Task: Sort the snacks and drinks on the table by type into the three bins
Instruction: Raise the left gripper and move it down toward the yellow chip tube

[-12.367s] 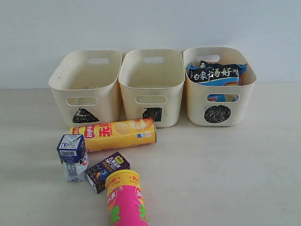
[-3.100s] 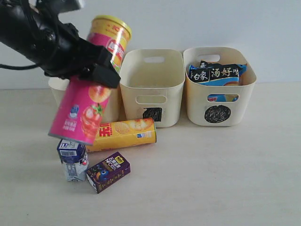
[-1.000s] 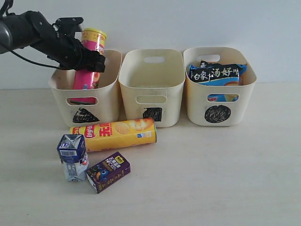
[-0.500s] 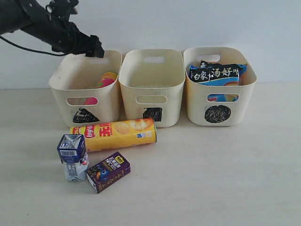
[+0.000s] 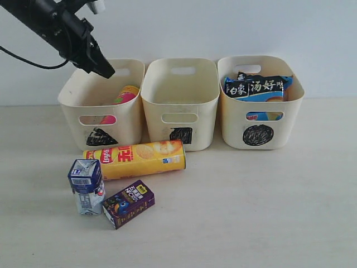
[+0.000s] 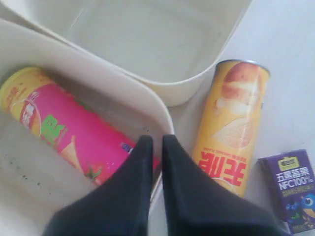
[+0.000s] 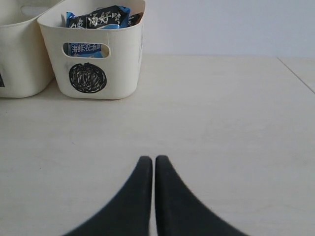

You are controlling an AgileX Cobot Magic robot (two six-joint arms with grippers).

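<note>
The pink chip tube (image 5: pixel 124 95) (image 6: pixel 69 132) lies inside the triangle bin (image 5: pixel 99 103). My left gripper (image 5: pixel 102 70) (image 6: pixel 157 139) hangs above that bin's rim, shut and empty. The yellow-orange chip tube (image 5: pixel 135 159) (image 6: pixel 234 128) lies on the table (image 5: pixel 251 201) in front of the bins. Beside it stand the blue-and-white carton (image 5: pixel 86 186) and the purple drink box (image 5: pixel 129 203) (image 6: pixel 291 188). The square bin (image 5: pixel 179 101) (image 6: pixel 142 39) holds nothing. Noodle packets (image 5: pixel 256 87) (image 7: pixel 96 18) fill the circle bin (image 5: pixel 259 103) (image 7: pixel 93 59). My right gripper (image 7: pixel 153 160) is shut and empty over bare table, out of the exterior view.
A pale wall (image 5: pixel 223 28) stands right behind the three bins. The table's right edge (image 7: pixel 298 74) shows in the right wrist view.
The pink tube was carried up and into the triangle bin, then let go; it tipped over and now lies inside. My left gripper has since shut and risen a little.
</note>
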